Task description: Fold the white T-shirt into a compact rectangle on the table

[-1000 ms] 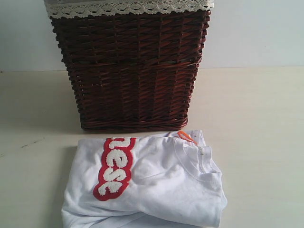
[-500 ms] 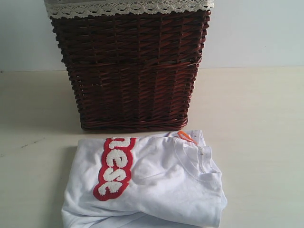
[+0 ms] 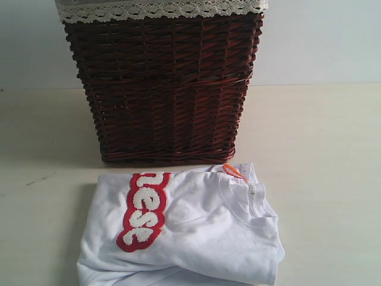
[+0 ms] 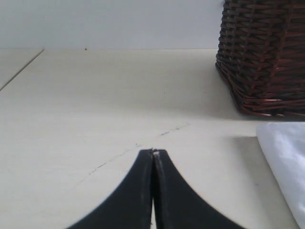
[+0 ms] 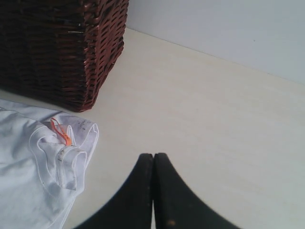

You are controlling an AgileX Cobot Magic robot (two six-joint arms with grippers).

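Note:
The white T-shirt (image 3: 196,232) lies folded into a thick rectangle on the table (image 3: 321,155), just in front of the basket. Its red band with fuzzy white letters (image 3: 143,210) faces up at the left, the ribbed neck and orange tag (image 3: 234,171) at the right. Neither gripper shows in the exterior view. In the left wrist view my left gripper (image 4: 153,152) is shut and empty over bare table, the T-shirt's edge (image 4: 286,157) off to one side. In the right wrist view my right gripper (image 5: 153,156) is shut and empty, apart from the T-shirt's collar (image 5: 62,152).
A tall dark wicker basket (image 3: 164,89) with white lace trim (image 3: 161,9) stands behind the shirt, close to its far edge. A pale wall (image 3: 321,42) rises behind the table. Bare table lies left and right of the shirt.

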